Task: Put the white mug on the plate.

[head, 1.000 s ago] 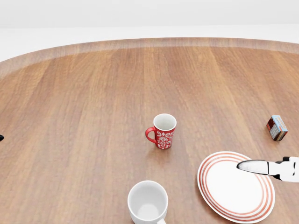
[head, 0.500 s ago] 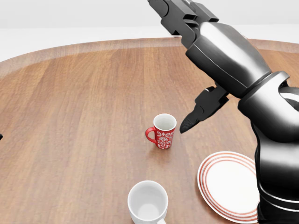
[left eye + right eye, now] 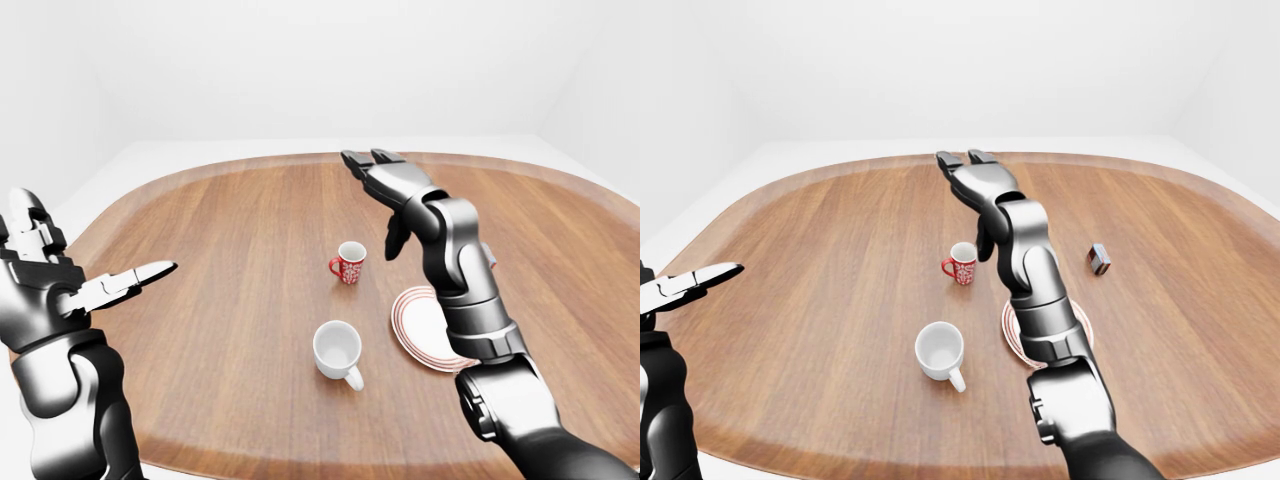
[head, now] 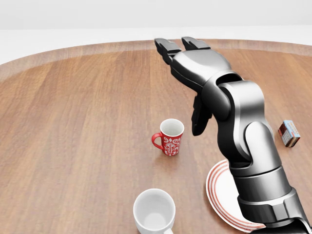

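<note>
White room, oval wooden bench [image 3: 230,300]. Plain white ceramic mug [image 3: 337,350] upright, just left of red-ringed round plate [image 3: 415,325]. Right hand [image 4: 192,63] nearer, raised beyond, fingers spread wide, empty.

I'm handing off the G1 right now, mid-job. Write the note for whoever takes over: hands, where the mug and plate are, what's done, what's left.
Right hand: open, empty, raised high over the table, above the red patterned mug, touching nothing.
Left hand: open, empty, raised at the left edge of the left-eye view, off the table's left side.
White mug: upright on the table, near its lower edge in the view, handle toward lower right, not grasped.
Plate: empty, to the right of the white mug, partly hidden by the right forearm.
Small box: far right, not part of the job.
Done: nothing. Left: grasp the white mug, set it on the plate.
</note>
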{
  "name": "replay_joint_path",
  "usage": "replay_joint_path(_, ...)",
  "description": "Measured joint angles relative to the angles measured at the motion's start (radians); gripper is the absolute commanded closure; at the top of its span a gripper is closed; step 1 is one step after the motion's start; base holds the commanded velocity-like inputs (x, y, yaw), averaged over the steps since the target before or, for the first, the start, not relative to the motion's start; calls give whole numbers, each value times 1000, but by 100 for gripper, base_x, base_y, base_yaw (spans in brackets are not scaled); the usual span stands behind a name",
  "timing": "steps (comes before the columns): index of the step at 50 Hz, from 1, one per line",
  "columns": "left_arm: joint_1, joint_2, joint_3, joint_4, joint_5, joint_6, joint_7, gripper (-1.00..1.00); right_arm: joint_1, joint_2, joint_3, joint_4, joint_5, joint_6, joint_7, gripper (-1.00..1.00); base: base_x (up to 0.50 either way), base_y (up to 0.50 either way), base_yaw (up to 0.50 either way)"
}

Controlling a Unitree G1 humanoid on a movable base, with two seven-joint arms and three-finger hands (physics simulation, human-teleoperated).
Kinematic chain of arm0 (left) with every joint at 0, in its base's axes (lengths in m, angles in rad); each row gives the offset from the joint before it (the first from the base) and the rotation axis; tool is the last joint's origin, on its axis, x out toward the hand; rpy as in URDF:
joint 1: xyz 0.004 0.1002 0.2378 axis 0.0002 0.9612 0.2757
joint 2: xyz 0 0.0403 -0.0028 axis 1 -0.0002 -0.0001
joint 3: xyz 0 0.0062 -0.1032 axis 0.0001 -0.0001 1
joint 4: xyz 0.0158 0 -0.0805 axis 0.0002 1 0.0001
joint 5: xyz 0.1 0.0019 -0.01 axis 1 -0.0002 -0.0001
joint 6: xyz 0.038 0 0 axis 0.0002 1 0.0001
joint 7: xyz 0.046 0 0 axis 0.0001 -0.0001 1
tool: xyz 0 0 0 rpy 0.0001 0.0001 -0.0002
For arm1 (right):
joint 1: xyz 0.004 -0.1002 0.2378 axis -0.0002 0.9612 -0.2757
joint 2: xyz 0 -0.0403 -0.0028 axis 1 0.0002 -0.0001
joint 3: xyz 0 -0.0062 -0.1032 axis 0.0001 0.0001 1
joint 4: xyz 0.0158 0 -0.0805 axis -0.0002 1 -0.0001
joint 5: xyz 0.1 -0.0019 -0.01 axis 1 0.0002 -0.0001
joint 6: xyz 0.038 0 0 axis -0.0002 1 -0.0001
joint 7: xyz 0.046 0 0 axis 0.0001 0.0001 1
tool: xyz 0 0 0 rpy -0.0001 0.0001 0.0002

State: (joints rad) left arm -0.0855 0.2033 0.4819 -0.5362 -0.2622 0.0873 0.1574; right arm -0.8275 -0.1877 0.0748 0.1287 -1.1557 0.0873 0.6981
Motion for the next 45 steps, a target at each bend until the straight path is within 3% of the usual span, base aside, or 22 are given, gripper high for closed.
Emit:
replay_joint_path(9, 1, -1, -1, 0, 1, 0, 0, -100, 89, -54, 142, -19, 7, 0, 0, -100, 0, 0, 0)
replay_joint_path(26, 5, -4, -3, 10, 3, 0, -2, -100, 200, -231, 485, -185, 153, 0, 0, -100, 0, 0, 0)
replay_joint_path(36, 6, -5, -3, 12, 3, 0, -2, -100, 235, -275, 646, -303, 208, 0, 0, -100, 0, 0, 0)
replay_joint_path(45, 7, -6, -3, 10, 3, 0, -3, -100, 259, -279, 714, -349, 217, 0, 0, -100, 0, 0, 0)
